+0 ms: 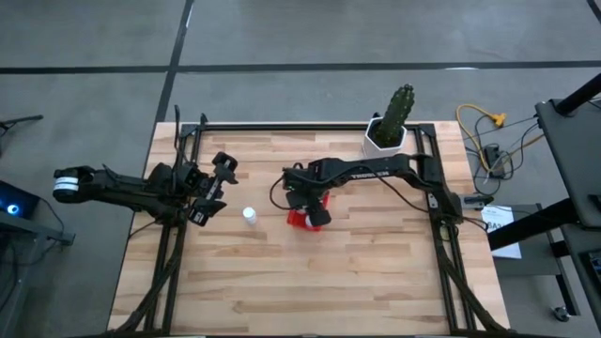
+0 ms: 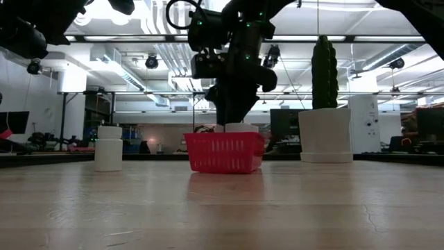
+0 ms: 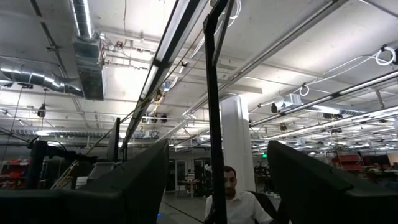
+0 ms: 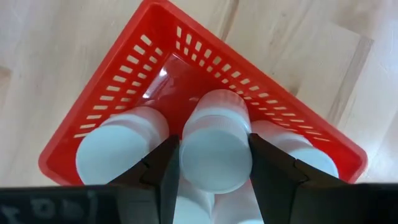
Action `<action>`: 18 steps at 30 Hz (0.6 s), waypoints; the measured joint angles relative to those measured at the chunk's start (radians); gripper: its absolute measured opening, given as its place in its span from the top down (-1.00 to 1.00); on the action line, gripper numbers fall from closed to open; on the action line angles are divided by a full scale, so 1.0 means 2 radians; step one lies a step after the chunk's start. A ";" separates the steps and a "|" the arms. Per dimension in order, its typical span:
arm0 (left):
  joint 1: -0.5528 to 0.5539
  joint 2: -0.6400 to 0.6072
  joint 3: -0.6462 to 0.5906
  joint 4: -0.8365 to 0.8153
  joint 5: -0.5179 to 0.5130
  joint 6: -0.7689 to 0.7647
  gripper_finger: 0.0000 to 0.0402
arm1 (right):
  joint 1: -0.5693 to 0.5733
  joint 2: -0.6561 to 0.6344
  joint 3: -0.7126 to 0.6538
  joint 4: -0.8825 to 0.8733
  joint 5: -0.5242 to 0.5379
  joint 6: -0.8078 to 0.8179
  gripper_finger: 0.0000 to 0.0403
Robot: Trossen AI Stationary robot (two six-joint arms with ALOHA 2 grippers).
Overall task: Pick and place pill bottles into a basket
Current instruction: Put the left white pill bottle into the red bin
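The red basket (image 4: 124, 68) stands on the table near its middle and also shows in the high view (image 1: 297, 222) and the low view (image 2: 223, 153). My right gripper (image 4: 214, 171) points down into it, shut on a white pill bottle (image 4: 214, 146). Other white bottles (image 4: 118, 146) (image 4: 305, 155) stand in the basket beside it. One more bottle (image 1: 249, 215) stands upright on its base on the table left of the basket and shows in the low view (image 2: 109, 148). My left gripper (image 1: 221, 178) is open and empty at the table's left, its fingers pointing up. My right gripper pinches the pill bottle's round side just below the cap (image 4: 186, 155) between its two fingers (image 4: 163, 171). The fingers come from above, pointing down. The bottle is upright inside the basket among the other bottles. Whether its base rests on the basket floor cannot be told.
A white pot with a green cactus (image 1: 387, 131) stands at the table's far right; it shows in the low view (image 2: 324, 135) too. Bare wood lies in front of the basket and the loose bottle. A person sits in the room beyond the table (image 3: 233, 196).
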 joint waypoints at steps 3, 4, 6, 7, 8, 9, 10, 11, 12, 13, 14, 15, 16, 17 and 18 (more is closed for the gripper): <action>0.000 0.000 0.000 0.000 0.000 0.000 -0.27 | 0.000 -0.010 -0.002 -0.003 0.003 0.001 0.27; 0.000 0.000 0.000 0.000 0.000 0.000 -0.27 | 0.000 -0.013 -0.002 -0.004 0.003 0.001 0.27; 0.000 0.000 0.000 0.000 0.000 0.000 -0.27 | 0.000 -0.021 -0.002 -0.006 0.005 0.003 0.27; 0.000 0.000 0.000 0.000 0.000 0.000 -0.27 | 0.000 -0.025 -0.002 -0.006 0.005 0.004 0.27; 0.000 0.000 0.000 0.000 0.000 0.000 -0.27 | 0.000 -0.027 -0.002 -0.006 0.005 0.004 0.27; 0.000 0.000 0.000 0.000 0.000 0.000 -0.27 | 0.000 -0.027 -0.002 -0.006 0.005 0.004 0.27; 0.000 0.000 0.000 0.000 0.000 0.000 -0.27 | 0.000 -0.027 -0.002 -0.007 0.005 0.004 0.27; 0.000 0.000 0.000 0.000 0.000 0.000 -0.27 | 0.000 -0.026 -0.002 -0.007 0.006 0.004 0.27; 0.000 0.000 0.000 0.000 0.000 0.000 -0.27 | 0.000 -0.026 -0.002 -0.007 0.006 0.005 0.27; 0.000 0.000 0.000 0.000 0.000 0.000 -0.27 | -0.001 -0.026 -0.002 -0.007 0.006 0.005 0.27; -0.001 0.000 0.000 0.000 0.000 0.000 -0.27 | -0.001 -0.026 -0.002 -0.006 0.006 0.005 0.27; -0.001 0.000 0.000 0.000 0.000 0.000 -0.27 | -0.002 -0.026 -0.002 -0.006 0.006 0.004 0.27; -0.001 0.000 0.000 0.000 0.000 0.000 -0.27 | -0.002 -0.026 -0.002 -0.006 0.010 0.004 0.27; -0.001 0.000 0.000 0.000 0.000 0.000 -0.27 | -0.002 -0.026 -0.002 -0.006 0.020 0.004 0.27; -0.001 0.000 0.000 0.000 0.000 0.000 -0.27 | -0.002 -0.026 -0.002 -0.006 0.032 0.004 0.27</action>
